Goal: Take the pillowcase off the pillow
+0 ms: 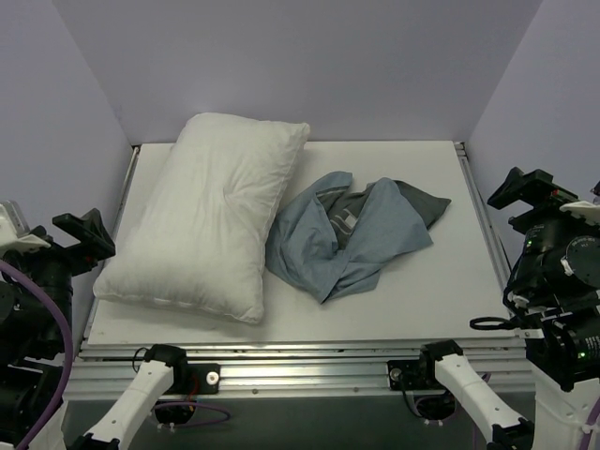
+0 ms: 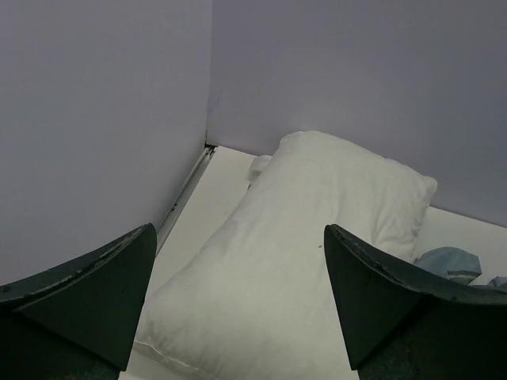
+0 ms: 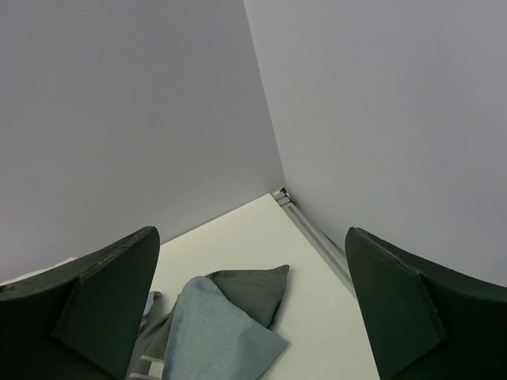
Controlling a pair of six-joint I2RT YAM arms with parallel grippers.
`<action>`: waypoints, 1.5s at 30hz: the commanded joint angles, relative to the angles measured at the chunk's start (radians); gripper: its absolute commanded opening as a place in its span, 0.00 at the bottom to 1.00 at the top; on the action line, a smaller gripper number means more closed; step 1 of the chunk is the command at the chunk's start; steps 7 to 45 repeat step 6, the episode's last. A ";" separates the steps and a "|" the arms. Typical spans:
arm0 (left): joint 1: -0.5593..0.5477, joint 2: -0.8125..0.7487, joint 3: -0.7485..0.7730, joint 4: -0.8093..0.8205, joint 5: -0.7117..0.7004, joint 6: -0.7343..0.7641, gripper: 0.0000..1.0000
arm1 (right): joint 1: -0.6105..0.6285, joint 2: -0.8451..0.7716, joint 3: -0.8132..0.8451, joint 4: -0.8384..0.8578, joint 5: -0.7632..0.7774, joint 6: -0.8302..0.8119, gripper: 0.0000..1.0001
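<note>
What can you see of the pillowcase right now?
The pillowcase is off the pillow, lying crumpled in a loose heap on the table, right of centre. It looks like soft, thin fabric, mostly light blue-grey, with darker grey folds at its top and far right corner and a small patch of white stripes near the middle. Its left edge lies against or very near the pillow; nothing else touches it.
</note>
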 commanded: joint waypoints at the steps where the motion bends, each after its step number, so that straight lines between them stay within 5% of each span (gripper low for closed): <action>1: -0.005 0.006 -0.008 0.008 -0.009 0.017 0.94 | 0.003 -0.008 -0.012 0.056 0.001 -0.023 0.98; 45: -0.005 0.007 -0.030 0.022 0.002 0.012 0.94 | 0.003 -0.008 -0.016 0.062 -0.003 -0.025 0.98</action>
